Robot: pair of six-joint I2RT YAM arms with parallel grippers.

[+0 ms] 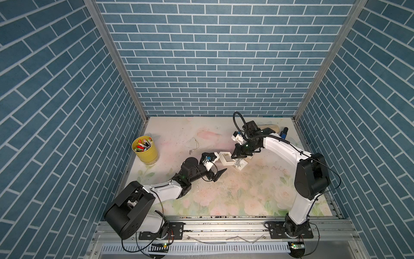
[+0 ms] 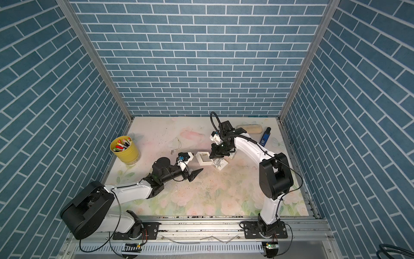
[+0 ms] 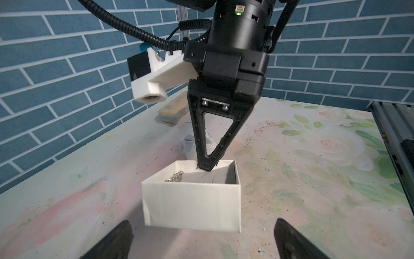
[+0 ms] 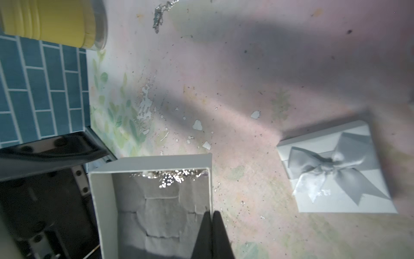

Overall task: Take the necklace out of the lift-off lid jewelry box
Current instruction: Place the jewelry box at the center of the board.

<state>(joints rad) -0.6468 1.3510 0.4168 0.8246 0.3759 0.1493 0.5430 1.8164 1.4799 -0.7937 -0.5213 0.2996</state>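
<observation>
Left gripper [image 3: 202,224] sits spread wide and empty just short of the open jewelry box [image 3: 192,201], probably lined up to reach in. Inside, the necklace [image 3: 175,176] lies as a silvery chain bunched against one wall on the grey padding [image 4: 161,213], while the right gripper [image 3: 207,167], pressed together on the far wall's rim, seems to pin the box steady. Beyond it the bow-topped lid [image 4: 336,170] rests on the surface [image 3: 291,179], set aside for access.

Reaches low from 7 o'clock toward 1 with left gripper [image 3: 202,223] spread wide. Arches over from 5 o'clock, right gripper [image 3: 207,166] pointing down, pinched on box [image 3: 192,206] wall.
</observation>
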